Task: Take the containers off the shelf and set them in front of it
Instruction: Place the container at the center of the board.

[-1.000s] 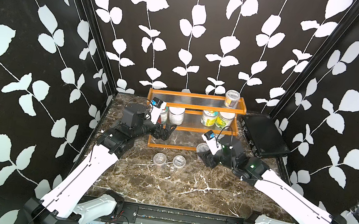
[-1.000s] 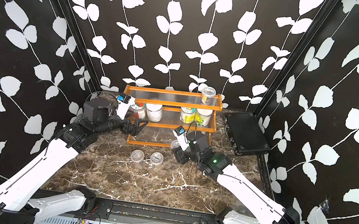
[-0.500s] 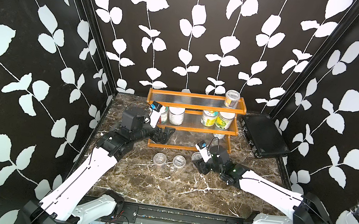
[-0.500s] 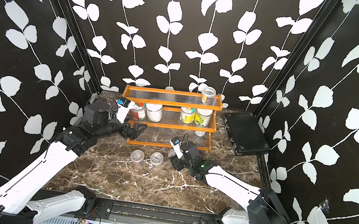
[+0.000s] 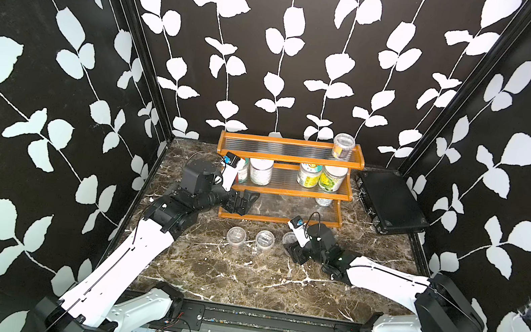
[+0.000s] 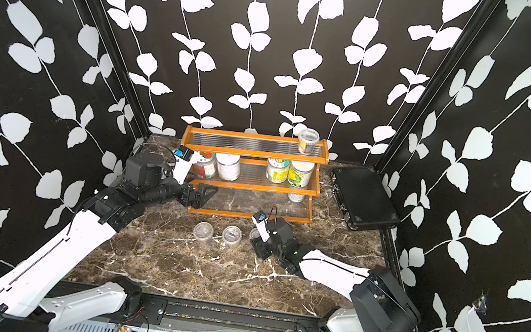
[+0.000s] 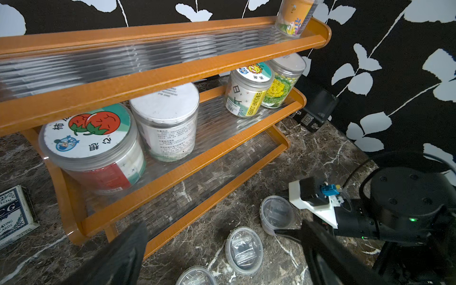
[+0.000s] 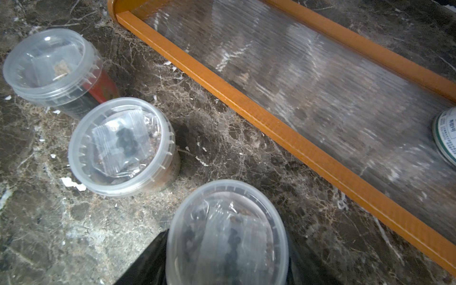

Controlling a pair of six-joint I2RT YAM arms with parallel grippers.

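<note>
The shelf [image 5: 276, 157] stands at the back of the marble table [image 5: 241, 276]. It holds four jars [image 5: 260, 171] on its middle tier, the top-tier cup [image 5: 342, 146] at the right end, and the tin can [image 5: 324, 201] at the right of the bottom tier. The left gripper [image 5: 250, 199] hovers by the shelf's left end, in front of the tomato-lid jar [image 7: 86, 138], with its jaws wide apart and empty. The right gripper [image 5: 294, 248] is clamped on a third cup [image 8: 227, 234], low beside two cups [image 5: 236, 235] standing in front of the shelf. Whether this cup touches the table cannot be told. This looks like the set-down step. Next, the jaws should part and lift clear without nudging the neighbouring cup.
</note>
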